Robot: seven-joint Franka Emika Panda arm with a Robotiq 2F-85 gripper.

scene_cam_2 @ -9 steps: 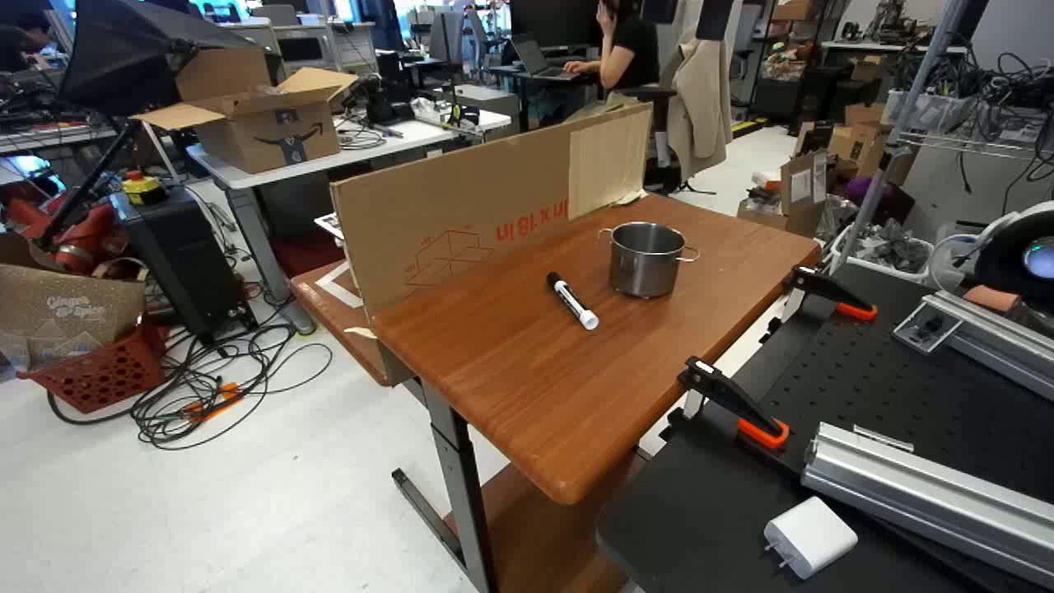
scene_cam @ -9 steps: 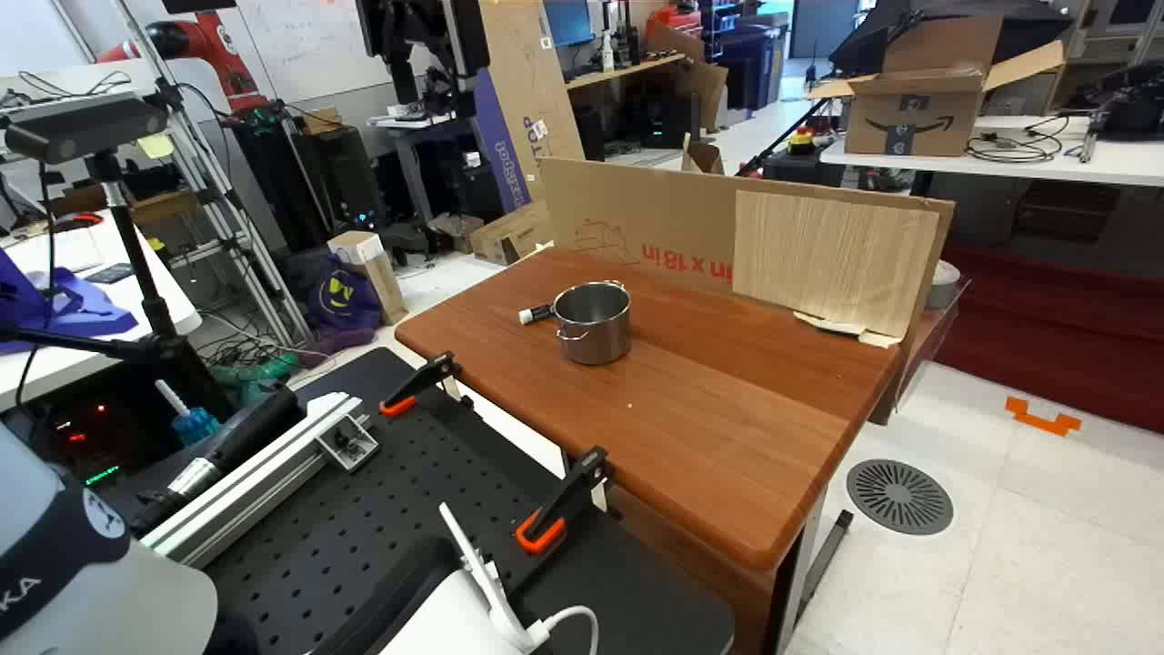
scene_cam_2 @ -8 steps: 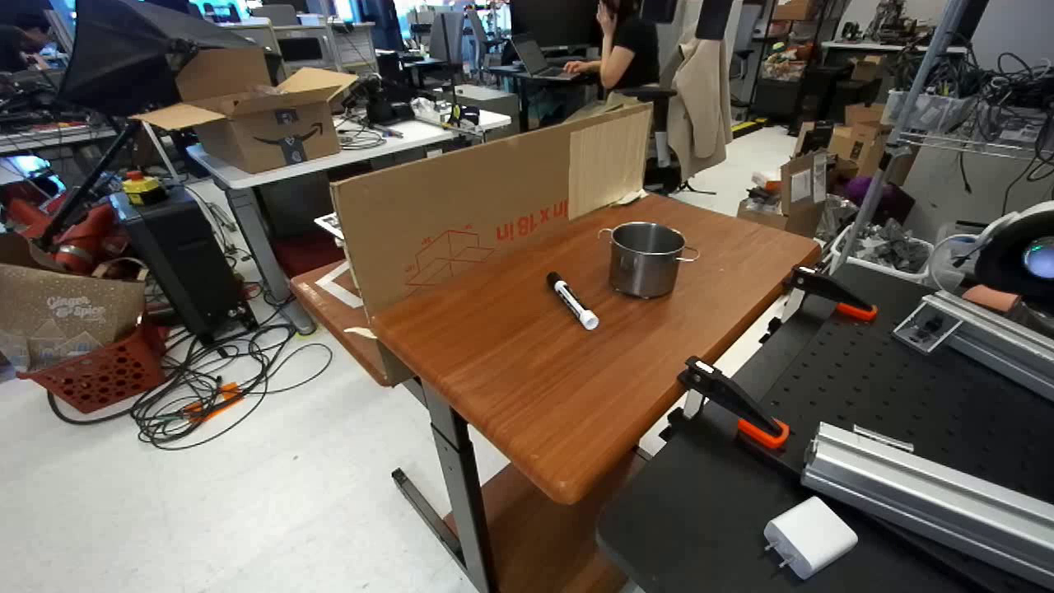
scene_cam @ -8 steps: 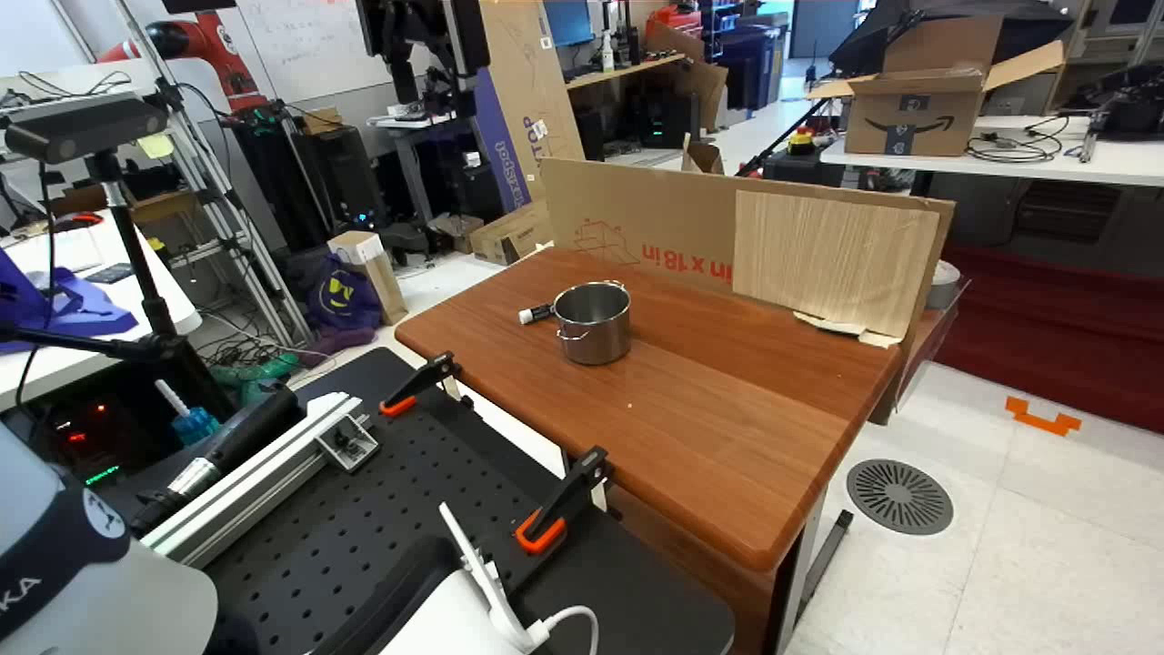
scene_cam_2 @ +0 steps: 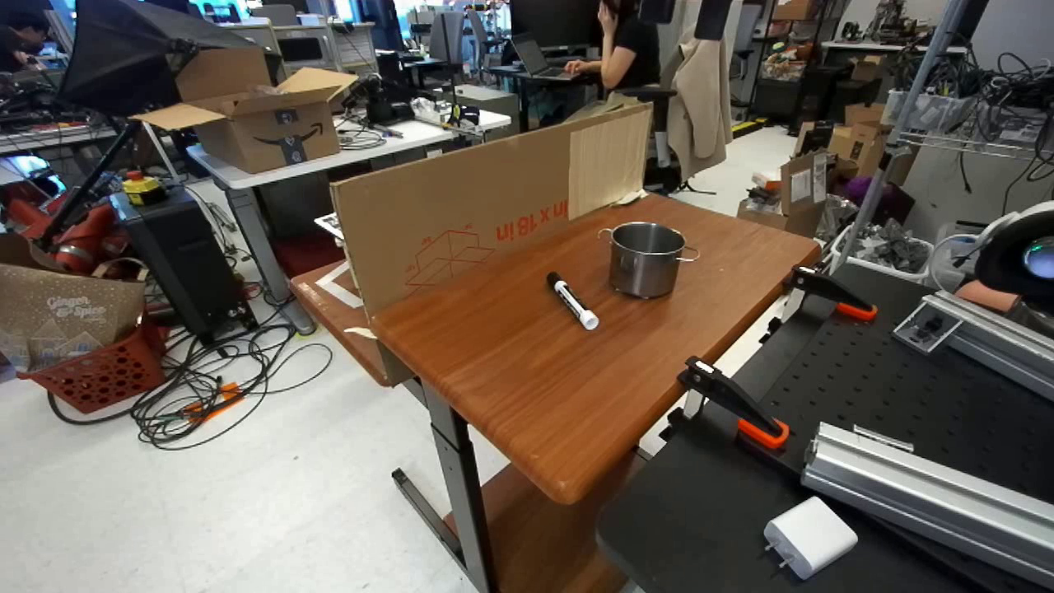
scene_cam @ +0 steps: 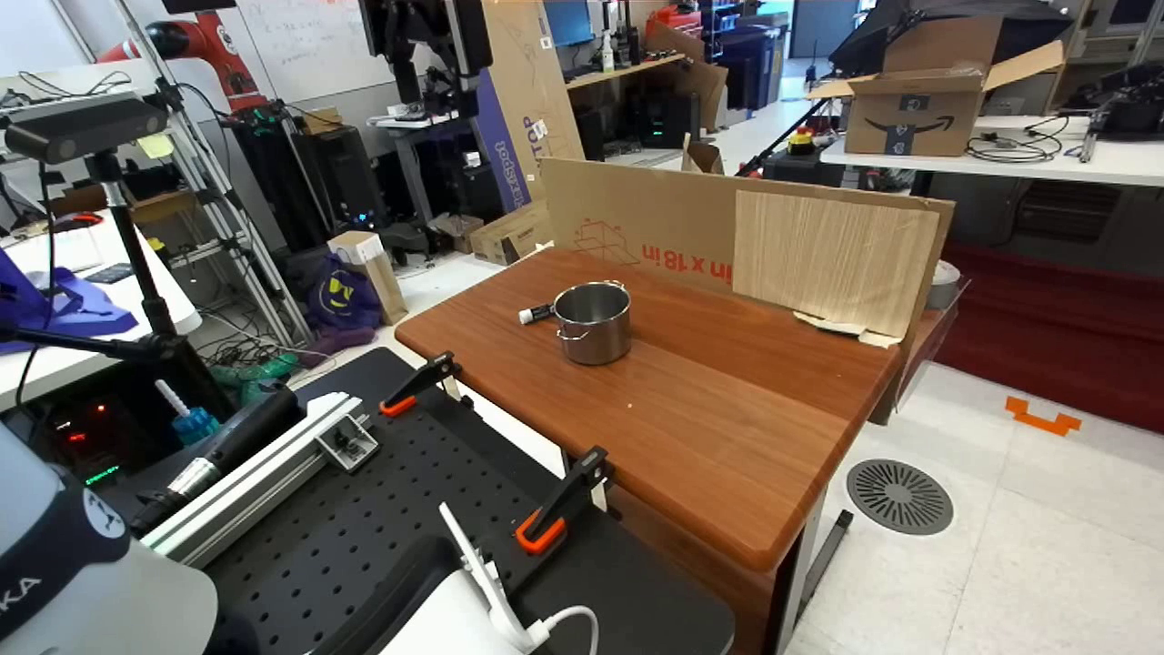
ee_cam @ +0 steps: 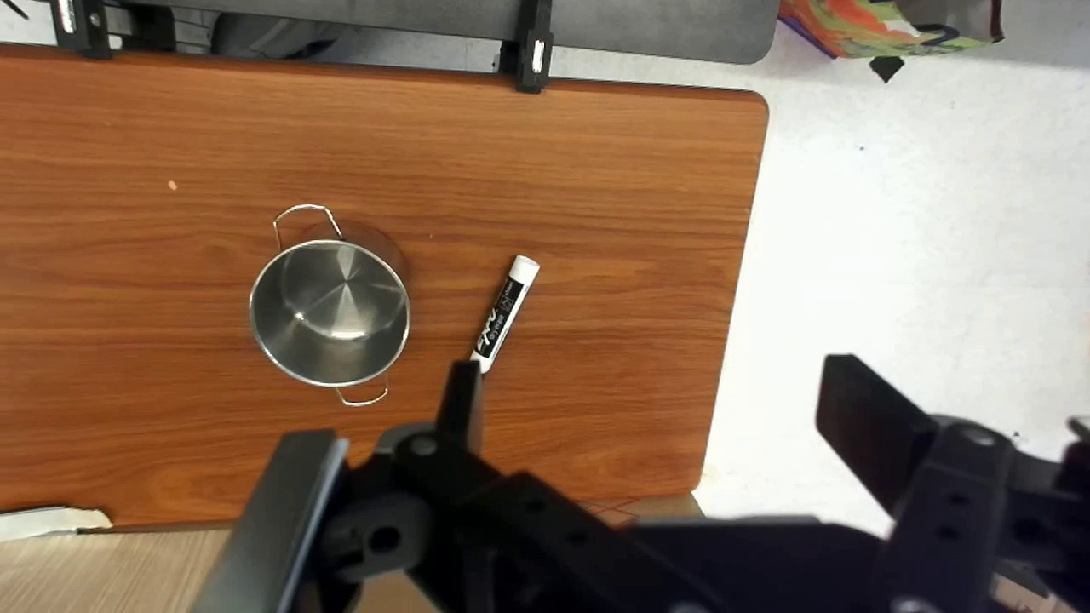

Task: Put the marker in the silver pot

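The marker (ee_cam: 504, 311), white with a black label, lies on the brown table. In an exterior view its black cap end shows (scene_cam_2: 572, 301); in an exterior view the pot hides part of it (scene_cam: 536, 314). The silver pot (scene_cam_2: 644, 268) stands upright beside it, apart from it; it also shows in an exterior view (scene_cam: 596, 338) and the wrist view (ee_cam: 330, 312), where its inside is empty. My gripper (ee_cam: 657, 366) is wide open and empty, high above the table. Its left fingertip overlaps the marker's end in the wrist view. Dark fingers (scene_cam_2: 713, 18) show at an exterior view's top edge.
A cardboard panel (scene_cam_2: 461, 222) stands along the table's far edge. Two black and orange clamps (scene_cam_2: 733, 399) grip the near edge beside the black perforated base plate (scene_cam: 364, 518). A metal rail (scene_cam_2: 922, 494) and white charger (scene_cam_2: 811, 537) lie on that plate.
The dark gripper parts at the top of the exterior views have shifted very slightly sideways. The marker and the pot have not moved.
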